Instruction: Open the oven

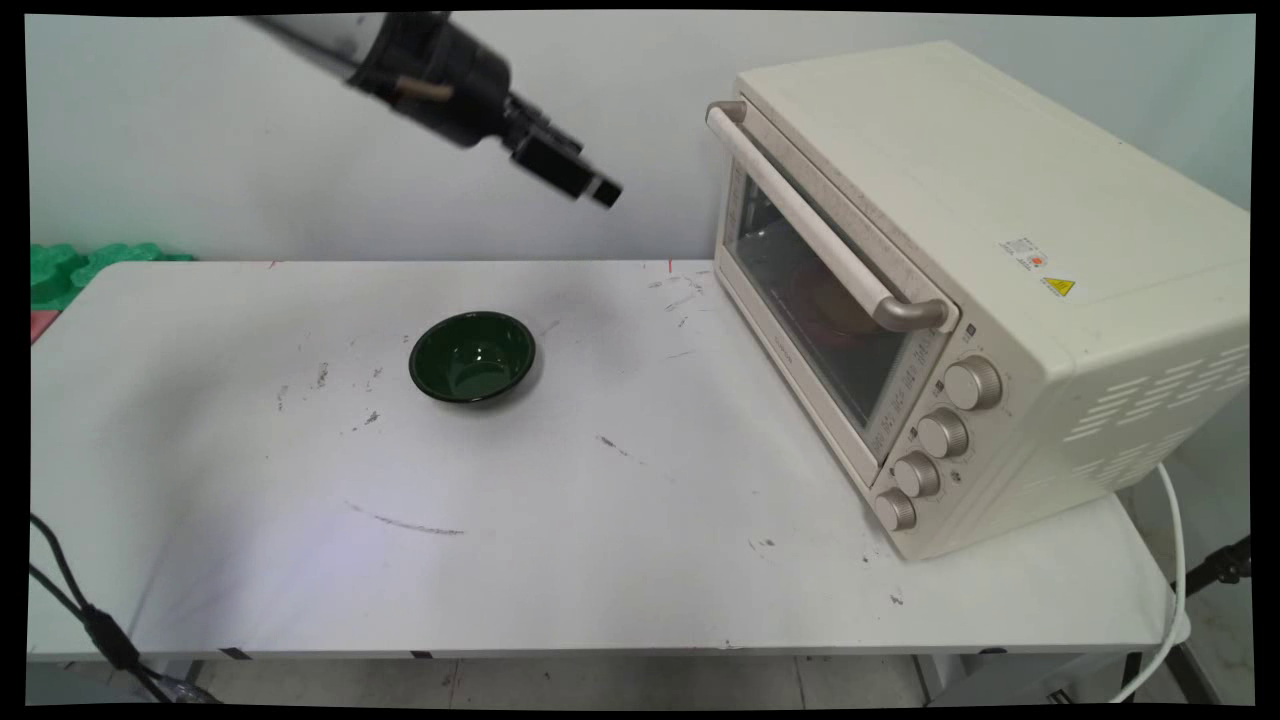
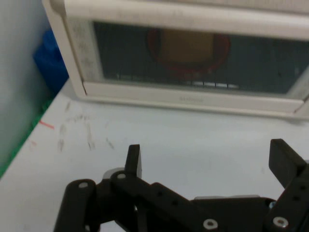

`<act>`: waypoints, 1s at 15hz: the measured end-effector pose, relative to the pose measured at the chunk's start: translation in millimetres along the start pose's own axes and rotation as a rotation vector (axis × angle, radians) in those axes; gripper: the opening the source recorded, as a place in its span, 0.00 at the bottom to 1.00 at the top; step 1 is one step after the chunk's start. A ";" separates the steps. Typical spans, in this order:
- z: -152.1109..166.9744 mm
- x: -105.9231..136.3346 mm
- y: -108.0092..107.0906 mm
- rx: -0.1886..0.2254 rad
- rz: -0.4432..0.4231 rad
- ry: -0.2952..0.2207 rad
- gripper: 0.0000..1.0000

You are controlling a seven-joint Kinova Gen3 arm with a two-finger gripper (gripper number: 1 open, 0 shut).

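Gripper (image 1: 600, 190) hung high above the back edge of the table (image 1: 600, 560), aimed down and rightward at the toaster oven (image 1: 985, 270), with clear air between them. In the hand view its two black fingers (image 2: 133, 159) stood wide apart with nothing between them, only bare tabletop and the oven front beyond.

The toaster oven sat on the table's right end, turned at an angle: its long axis ran from the back edge toward the front right corner, and its glass door (image 1: 815, 310) faced left and forward, toward the table's middle. The door was shut, its pale handle bar (image 1: 810, 225) running along the top edge. Through the glass a reddish dish with something yellowish on it (image 2: 188, 48) showed dimly. Four knobs (image 1: 930, 435) lined the door's near end. A white cord (image 1: 1170, 590) dropped off the right edge behind the oven.

A dark green bowl (image 1: 472, 357) stood upright near the table's middle, well apart from the oven and below the gripper's height. Wide open tabletop lay along the front edge and at the left end, scuffed with dark marks. Green foam (image 1: 80, 265) showed past the back left corner, and black cables (image 1: 90, 620) hung off the front left corner.
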 end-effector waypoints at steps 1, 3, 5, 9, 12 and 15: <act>1.9 10.8 0.9 0.005 0.002 0.005 1.00; 6.4 28.9 2.7 0.012 0.005 0.012 1.00; 11.1 43.1 4.6 0.016 0.006 0.016 1.00; 24.0 70.0 10.1 0.023 0.007 0.025 1.00; 35.2 85.0 14.2 0.027 0.008 0.026 1.00; 50.1 99.0 19.6 0.025 0.007 0.023 1.00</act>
